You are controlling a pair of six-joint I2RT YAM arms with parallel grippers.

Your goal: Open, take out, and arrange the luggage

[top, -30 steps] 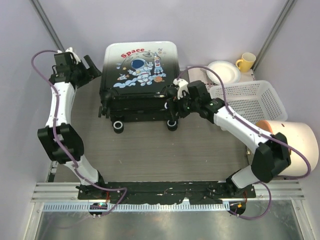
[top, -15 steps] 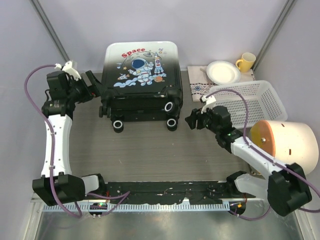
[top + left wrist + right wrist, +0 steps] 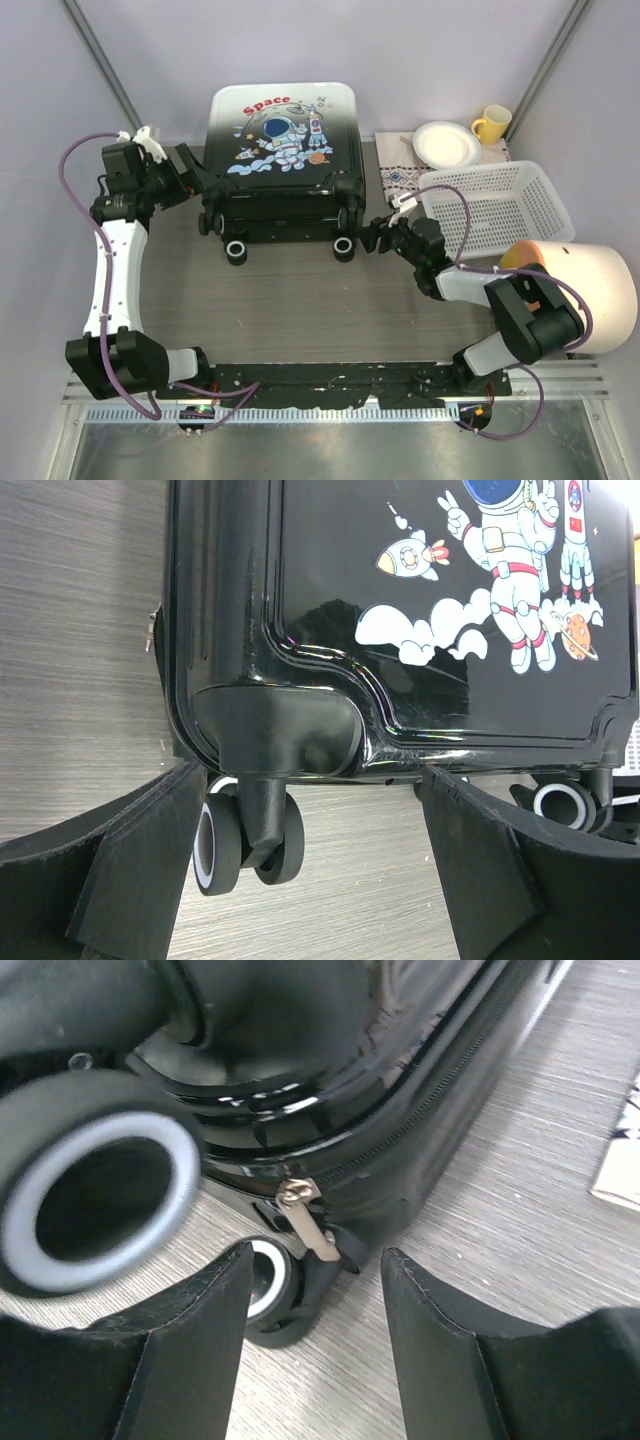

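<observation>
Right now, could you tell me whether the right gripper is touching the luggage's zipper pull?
Apart. The right wrist view shows the zipper pull between the right gripper's open fingers, with a gap on each side.

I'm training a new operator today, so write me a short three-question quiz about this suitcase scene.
1. True or false: the black-and-white hard-shell astronaut suitcase lies flat, print facing up.
2. The right gripper is lined up on: A) the brass-coloured metal zipper pull, B) a padlock, C) a carry handle?
3. Fill in: the yellow ceramic mug stands beside the white round ___.
Key: 1 true; 2 A; 3 plate.
</observation>
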